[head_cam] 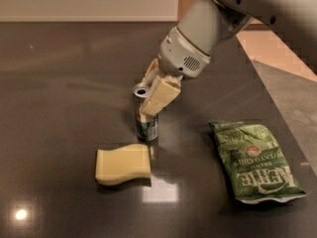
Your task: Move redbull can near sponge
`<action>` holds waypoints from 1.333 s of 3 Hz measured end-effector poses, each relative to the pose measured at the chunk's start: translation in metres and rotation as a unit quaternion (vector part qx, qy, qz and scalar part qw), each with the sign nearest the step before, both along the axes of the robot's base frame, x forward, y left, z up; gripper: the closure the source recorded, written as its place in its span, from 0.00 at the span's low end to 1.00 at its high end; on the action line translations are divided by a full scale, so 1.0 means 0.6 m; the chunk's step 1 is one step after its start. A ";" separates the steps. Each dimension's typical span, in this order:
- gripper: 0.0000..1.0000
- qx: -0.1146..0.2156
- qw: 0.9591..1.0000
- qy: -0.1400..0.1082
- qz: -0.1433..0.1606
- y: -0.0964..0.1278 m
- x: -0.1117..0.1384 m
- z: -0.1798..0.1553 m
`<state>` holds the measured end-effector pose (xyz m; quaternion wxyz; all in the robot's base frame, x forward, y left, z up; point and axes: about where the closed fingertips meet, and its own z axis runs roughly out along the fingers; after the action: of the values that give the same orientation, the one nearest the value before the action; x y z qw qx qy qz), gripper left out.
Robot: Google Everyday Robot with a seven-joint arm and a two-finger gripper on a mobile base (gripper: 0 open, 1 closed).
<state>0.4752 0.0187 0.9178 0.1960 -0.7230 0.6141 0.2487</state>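
The redbull can (pixel 147 127), slim and silver with dark blue markings, stands upright on the dark tabletop just behind the sponge's far right corner. The sponge (pixel 122 164) is a pale yellow foam block with wavy edges, lying flat in front of the can. My gripper (pixel 148 100) comes down from the upper right and is opening to let go of the can, with its cream fingers (pixel 159 95) around the can's upper part. The can's bottom looks to be at or just above the table.
A flat green chip bag (pixel 253 162) lies to the right of the can. The dark table's (pixel 59 83) right edge runs diagonally at the far right, with floor beyond. My grey arm (pixel 208 29) fills the upper right.
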 end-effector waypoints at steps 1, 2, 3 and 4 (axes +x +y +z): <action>0.59 -0.001 1.000 -0.002 0.008 0.009 -0.007 -0.005; 0.36 -0.001 1.000 -0.004 0.011 0.014 -0.016 -0.004; 0.13 0.000 1.000 -0.005 0.011 0.016 -0.016 -0.003; 0.00 0.000 1.000 -0.007 0.012 0.019 -0.017 -0.002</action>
<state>0.4651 0.0299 0.9166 0.1971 -0.7317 0.6044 0.2461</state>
